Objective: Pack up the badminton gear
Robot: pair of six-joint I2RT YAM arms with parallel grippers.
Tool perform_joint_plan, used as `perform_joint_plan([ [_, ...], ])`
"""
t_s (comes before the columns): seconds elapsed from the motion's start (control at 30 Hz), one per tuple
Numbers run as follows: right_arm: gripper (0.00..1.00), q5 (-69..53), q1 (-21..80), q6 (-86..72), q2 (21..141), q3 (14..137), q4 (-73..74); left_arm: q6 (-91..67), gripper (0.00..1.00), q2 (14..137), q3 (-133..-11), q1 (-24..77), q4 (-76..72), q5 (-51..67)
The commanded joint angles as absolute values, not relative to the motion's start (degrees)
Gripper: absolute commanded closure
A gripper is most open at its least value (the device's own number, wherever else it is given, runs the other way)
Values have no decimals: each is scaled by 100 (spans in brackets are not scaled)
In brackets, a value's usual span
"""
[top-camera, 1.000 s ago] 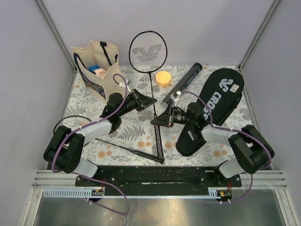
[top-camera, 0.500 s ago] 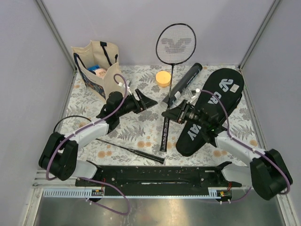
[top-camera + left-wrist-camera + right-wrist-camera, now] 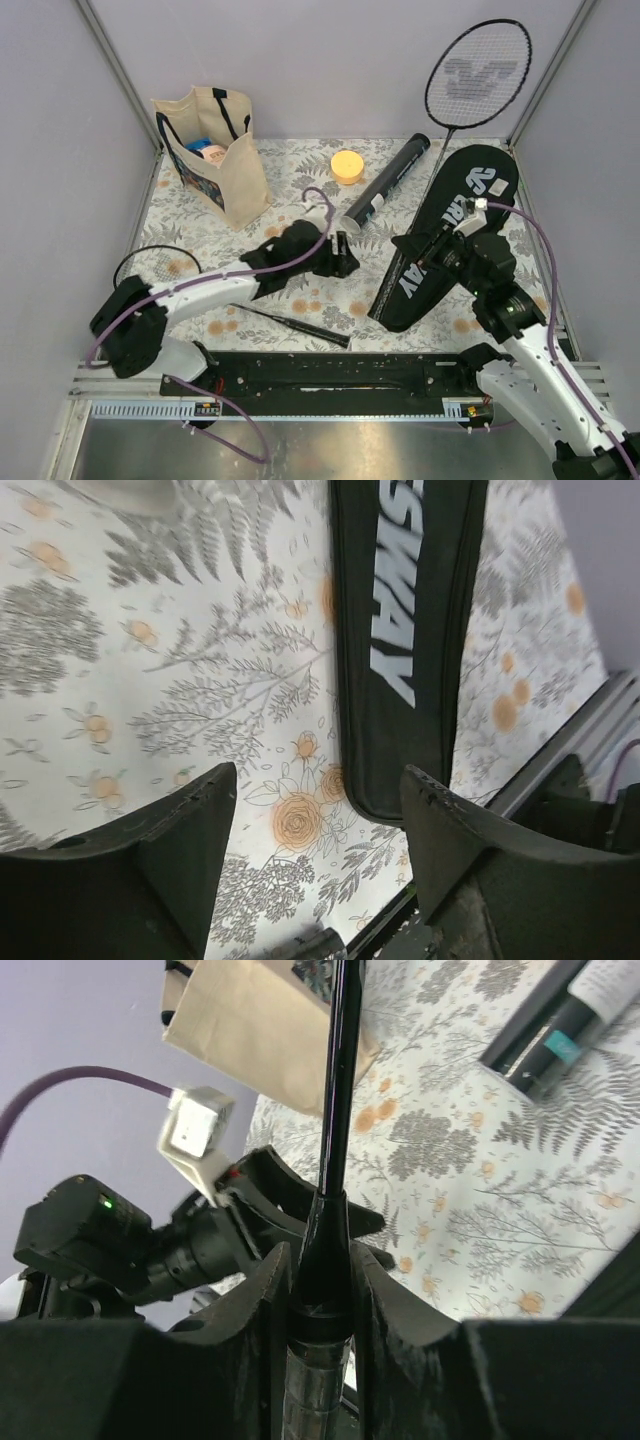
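My right gripper (image 3: 428, 248) (image 3: 322, 1255) is shut on the handle of a thin black racket (image 3: 338, 1080), held up in the air. The racket's strung head (image 3: 478, 72) stands against the back right wall. Below it on the table lies the black "CROSSWAY" cover (image 3: 445, 225) (image 3: 405, 630). My left gripper (image 3: 340, 258) (image 3: 318, 775) hovers open and empty over the floral table, just left of the cover's narrow end. The long black tube (image 3: 388, 180) (image 3: 560, 1030) lies behind it. A second racket (image 3: 290, 322) lies near the front edge, partly under my left arm.
A beige tote bag (image 3: 215, 150) (image 3: 260, 1020) stands at the back left with items inside. A small orange round object (image 3: 347, 165) sits at the back centre. The black base rail (image 3: 320, 370) runs along the near edge. Grey walls close in three sides.
My left gripper let go of the racket shaft, opened and moved right and forward toward the cover. My right gripper swung the racket up and to the right.
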State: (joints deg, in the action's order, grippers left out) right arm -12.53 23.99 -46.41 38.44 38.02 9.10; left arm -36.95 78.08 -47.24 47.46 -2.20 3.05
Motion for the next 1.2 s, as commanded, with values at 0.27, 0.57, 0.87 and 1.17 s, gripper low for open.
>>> perform_joint_plan([
  [0.27, 100, -519, 2391, -4333, 2901, 3630, 2030, -3630, 37, 10221, -6161, 5933, -298, -475],
  [0.57, 100, -316, 2391, -4175, 2786, 3621, 2039, -3691, 43, 10986, -6504, 5933, -378, -431],
  [0.87, 100, -272, 2391, -4096, 2768, 3568, 2039, -3999, 62, 11391, -6574, 5959, -466, -466],
  [1.17, 100, -316, 2391, -4087, 2883, 3559, 1960, -4061, 100, 11110, -6724, 5950, -79, -730],
])
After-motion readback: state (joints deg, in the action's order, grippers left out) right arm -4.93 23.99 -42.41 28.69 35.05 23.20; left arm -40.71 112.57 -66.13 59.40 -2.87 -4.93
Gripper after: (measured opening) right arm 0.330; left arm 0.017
